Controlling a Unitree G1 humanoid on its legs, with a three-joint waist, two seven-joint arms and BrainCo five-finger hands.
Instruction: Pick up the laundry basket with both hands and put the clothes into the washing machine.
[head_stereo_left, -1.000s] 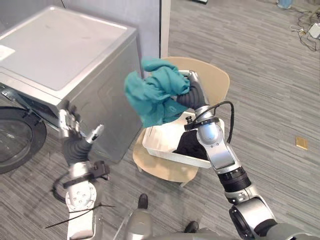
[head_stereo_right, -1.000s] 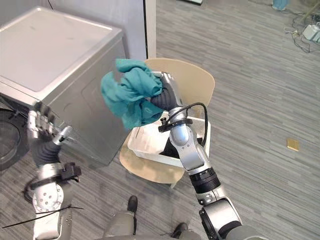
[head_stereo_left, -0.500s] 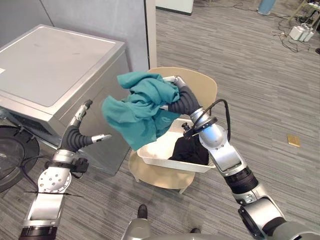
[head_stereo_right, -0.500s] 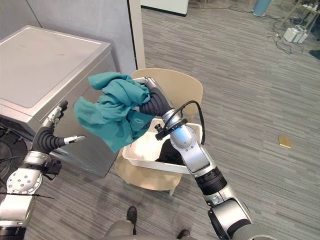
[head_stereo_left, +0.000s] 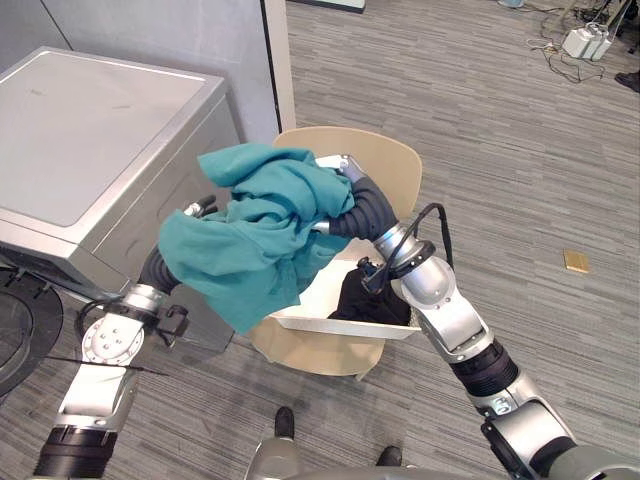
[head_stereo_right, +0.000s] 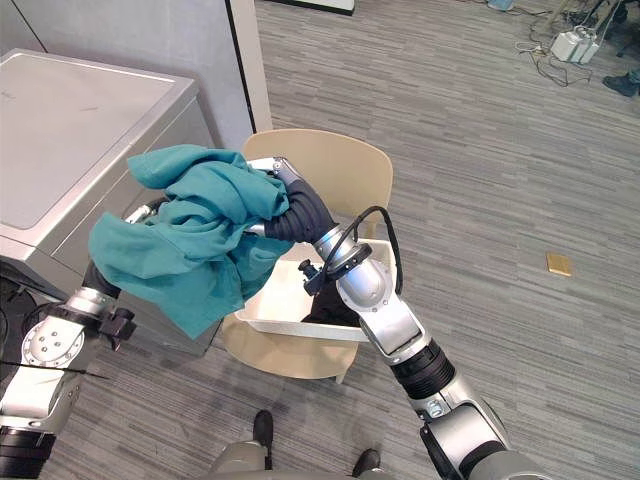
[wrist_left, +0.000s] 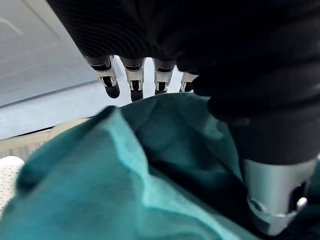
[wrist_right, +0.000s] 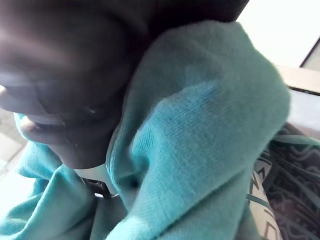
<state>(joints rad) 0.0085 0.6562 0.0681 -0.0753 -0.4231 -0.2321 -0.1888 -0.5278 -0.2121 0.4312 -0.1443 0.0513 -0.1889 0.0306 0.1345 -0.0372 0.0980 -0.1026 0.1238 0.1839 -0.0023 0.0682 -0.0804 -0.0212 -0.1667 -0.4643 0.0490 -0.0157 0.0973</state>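
A teal garment (head_stereo_left: 250, 235) hangs bunched in the air between the washing machine (head_stereo_left: 90, 130) and the beige chair (head_stereo_left: 390, 170). My right hand (head_stereo_left: 362, 206) is shut on its upper right part. My left hand (head_stereo_left: 200, 209) is right behind the cloth's left side, mostly hidden by it. In the left wrist view its fingers (wrist_left: 135, 85) reach straight out over the teal garment (wrist_left: 150, 170). The white laundry basket (head_stereo_left: 330, 322) sits on the chair with dark clothes (head_stereo_left: 365, 295) inside.
The washer's round door (head_stereo_left: 20, 335) hangs open at the lower left. A grey wall panel (head_stereo_left: 275, 60) stands behind the chair. A small tan object (head_stereo_left: 576, 261) lies on the striped floor to the right.
The right hand has carried the teal garment leftward, toward the washing machine. The left hand has risen and come in behind the cloth. The camera has shifted too.
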